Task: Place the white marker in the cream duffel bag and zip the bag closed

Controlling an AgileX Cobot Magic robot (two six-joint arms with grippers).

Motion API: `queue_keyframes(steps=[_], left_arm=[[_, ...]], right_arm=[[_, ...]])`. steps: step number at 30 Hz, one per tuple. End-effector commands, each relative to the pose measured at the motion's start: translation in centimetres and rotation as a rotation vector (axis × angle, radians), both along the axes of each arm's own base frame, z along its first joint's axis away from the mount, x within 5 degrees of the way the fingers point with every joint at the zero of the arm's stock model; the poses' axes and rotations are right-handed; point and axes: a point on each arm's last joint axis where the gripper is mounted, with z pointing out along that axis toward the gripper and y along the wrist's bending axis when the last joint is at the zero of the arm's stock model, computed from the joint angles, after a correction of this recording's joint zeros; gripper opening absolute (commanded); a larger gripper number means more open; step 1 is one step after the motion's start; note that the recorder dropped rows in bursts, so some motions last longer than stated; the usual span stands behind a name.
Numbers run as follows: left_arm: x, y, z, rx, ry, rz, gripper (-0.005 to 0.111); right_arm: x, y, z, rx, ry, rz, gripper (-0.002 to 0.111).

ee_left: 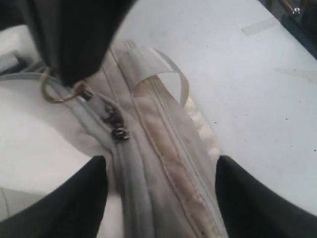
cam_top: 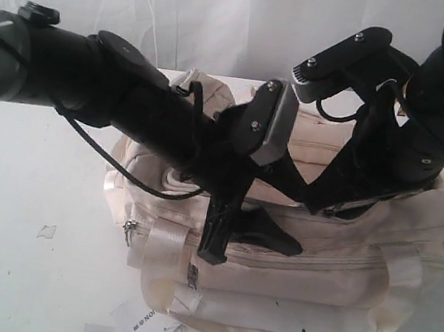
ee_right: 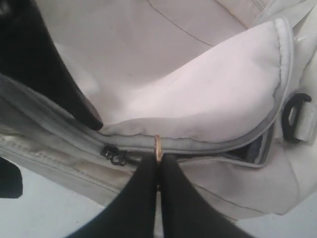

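- At the near edge of the table (cam_top: 20, 270), white paper tags (cam_top: 140, 323) lie just beside the cream duffel bag (cam_top: 314, 276); bare tabletop stretches away on the bag's left.
- Over the bag's grey zipper (ee_left: 131, 198), the left gripper (ee_left: 161, 173) hangs with its jaws spread wide (holding nothing), one on either side of the seam.
- Farther back, the right gripper (ee_right: 158, 163) is pinched tight on the zipper's brass ring (ee_right: 157, 144).

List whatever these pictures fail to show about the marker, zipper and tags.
- White marker: in no view; whether it lies inside the cream duffel bag cannot be told.
- Main zipper: exterior view, left arm and right arm cover most.
- Paper tags: exterior view, print blurred, cut by the bottom edge.
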Motion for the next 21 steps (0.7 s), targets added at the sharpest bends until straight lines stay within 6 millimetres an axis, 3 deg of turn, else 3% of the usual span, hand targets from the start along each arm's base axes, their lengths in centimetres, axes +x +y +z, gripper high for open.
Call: queue_keyframes(steps=[1,3,5,10,21], left_arm=[[0.4,-0.6,-1.1,0.029,0.042,0.091,0.063],[0.9,-0.6,-1.3,0.034,0.080,0.163,0.059],[1.1,-0.5,-1.4,0.031,0.130,0.223,0.049],[1.0,-0.4,-0.9,0.027,0.129,0.235,0.002],[1.6,0.1,-1.1,0.087,0.045,0.276,0.000]], right_arm=[[-0.2,-0.2,0.4,0.009,-0.015,-0.010,0.000],[-0.2,-0.3,0.3,0.011,-0.012,-0.021,0.000],[-0.2,-0.3,0.3,0.013,-0.006,-0.034,0.000],[-0.3,-0.4,0.3,0.005,-0.001,-0.036,0.000],[0.7,-2.5,-1.0,-0.097,-0.094,-0.162,0.000]])
